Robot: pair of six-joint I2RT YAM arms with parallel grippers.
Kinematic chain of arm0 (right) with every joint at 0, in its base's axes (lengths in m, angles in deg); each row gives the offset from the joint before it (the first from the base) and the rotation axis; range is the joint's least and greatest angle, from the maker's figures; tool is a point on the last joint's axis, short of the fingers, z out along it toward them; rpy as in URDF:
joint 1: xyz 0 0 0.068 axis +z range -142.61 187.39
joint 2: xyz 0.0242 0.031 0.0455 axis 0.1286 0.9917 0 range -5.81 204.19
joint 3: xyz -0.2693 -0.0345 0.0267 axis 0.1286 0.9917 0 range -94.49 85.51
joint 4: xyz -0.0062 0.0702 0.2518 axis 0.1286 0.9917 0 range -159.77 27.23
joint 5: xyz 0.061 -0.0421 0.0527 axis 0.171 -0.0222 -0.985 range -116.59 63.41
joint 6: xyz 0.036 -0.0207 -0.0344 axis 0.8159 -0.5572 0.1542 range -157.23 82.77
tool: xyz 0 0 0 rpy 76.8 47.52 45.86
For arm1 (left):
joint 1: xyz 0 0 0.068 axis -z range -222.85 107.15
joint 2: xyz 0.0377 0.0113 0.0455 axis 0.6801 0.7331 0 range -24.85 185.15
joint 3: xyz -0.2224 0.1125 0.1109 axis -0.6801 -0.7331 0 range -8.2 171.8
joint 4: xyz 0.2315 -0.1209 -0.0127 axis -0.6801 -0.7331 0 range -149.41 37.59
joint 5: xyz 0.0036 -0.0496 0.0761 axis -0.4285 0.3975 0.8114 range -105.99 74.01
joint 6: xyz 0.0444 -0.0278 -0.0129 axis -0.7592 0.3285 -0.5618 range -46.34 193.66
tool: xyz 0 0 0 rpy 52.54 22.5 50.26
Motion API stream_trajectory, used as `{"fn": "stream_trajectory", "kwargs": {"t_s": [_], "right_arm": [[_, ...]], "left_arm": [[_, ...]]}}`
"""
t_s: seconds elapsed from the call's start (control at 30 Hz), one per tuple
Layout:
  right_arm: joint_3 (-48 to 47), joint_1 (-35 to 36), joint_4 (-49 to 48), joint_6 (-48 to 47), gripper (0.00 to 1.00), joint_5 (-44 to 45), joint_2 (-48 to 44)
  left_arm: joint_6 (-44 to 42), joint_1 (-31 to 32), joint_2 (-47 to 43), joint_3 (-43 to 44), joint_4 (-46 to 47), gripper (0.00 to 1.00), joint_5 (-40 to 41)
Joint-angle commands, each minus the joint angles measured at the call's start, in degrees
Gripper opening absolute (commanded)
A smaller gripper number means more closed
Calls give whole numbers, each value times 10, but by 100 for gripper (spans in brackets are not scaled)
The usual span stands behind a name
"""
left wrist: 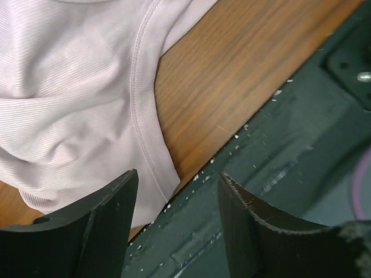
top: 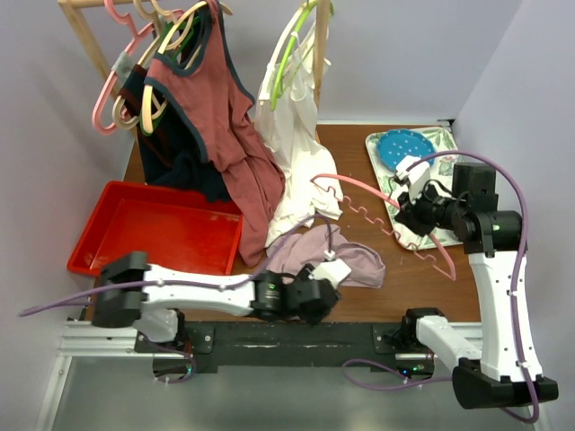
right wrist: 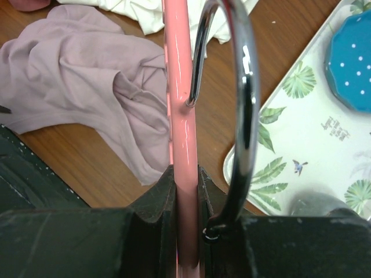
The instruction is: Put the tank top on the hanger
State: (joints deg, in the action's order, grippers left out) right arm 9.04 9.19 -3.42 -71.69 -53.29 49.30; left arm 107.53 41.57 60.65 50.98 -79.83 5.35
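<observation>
Released at the near hem of the limp pale mauve tank top [top: 355, 260] crumpled on the bench [top: 352, 148], the left pincer [left wrist: 177, 200] should, I think, pinch one layer only, while the right pincer [right wrist: 185, 194] grasps the slim salmon-pink plastic hanger [right wrist: 181, 116].

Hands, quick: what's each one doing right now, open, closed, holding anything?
Left hand: open, holding nothing, at the tank top hem.
Right hand: closed on the salmon-pink hanger.
</observation>
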Motion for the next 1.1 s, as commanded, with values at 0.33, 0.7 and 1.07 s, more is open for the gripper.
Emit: {"fn": "stream_trajectory", "kwargs": {"t_s": [0.33,0.7,1.07], "right_arm": [[17,-3,-17,7,0,-42,3],[12,-2,-10,6,0,-48,4],[40,-3,45,-103,0,-29,-2]], "left_arm": [[93,47,209,140,-142,59,123],[88,49,219,159,-175,21,122],[7,-130,-77,-43,-1,0,-27]]}}
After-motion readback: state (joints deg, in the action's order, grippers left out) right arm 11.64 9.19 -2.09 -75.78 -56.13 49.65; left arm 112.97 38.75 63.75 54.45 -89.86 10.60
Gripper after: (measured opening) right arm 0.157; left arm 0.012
